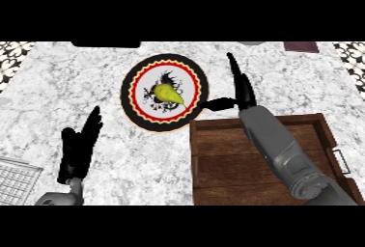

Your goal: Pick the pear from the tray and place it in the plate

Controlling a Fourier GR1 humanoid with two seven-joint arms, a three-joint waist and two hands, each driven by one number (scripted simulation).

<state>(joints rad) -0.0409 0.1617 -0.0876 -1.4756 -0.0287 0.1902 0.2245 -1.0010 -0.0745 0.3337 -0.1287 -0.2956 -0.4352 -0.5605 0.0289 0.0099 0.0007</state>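
The right hand's fingers (233,66) are straight and close together, pointing away from the robot and holding nothing, with the thumb stuck out sideways so that its tip reaches the near right edge of the plate. This black right hand (243,92) hovers just beside the round plate with a black rim and a red and white patterned ring (127,91). The small yellow-green pear (168,94) lies in the middle of that plate, apart from the thumb. The grey right forearm runs back over the brown wooden tray (221,164), which touches the plate's lower right rim. The left hand (76,147) rests open at the lower left, fingers up, over the grey-white marble desk (85,77), near a white grid rack (16,178).
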